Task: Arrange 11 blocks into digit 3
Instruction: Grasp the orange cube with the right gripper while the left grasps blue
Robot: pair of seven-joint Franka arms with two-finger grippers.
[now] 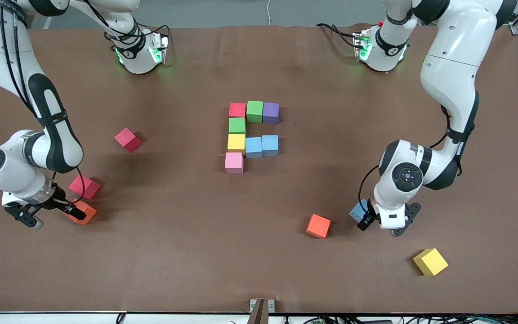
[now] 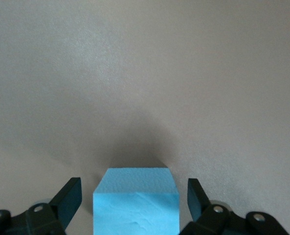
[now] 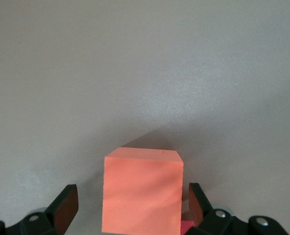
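Both my grippers straddle blocks with gaps showing: left gripper around the light blue block, right gripper around the orange block.

Matte foam blocks, brown paper-like table

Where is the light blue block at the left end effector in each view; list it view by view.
Front view: the light blue block sits on the table, partly hidden under the left end effector, beside a loose orange block.
Left wrist view: the block lies between the open fingers.
Right wrist view: not in it.
Shared landmark: the brown table.
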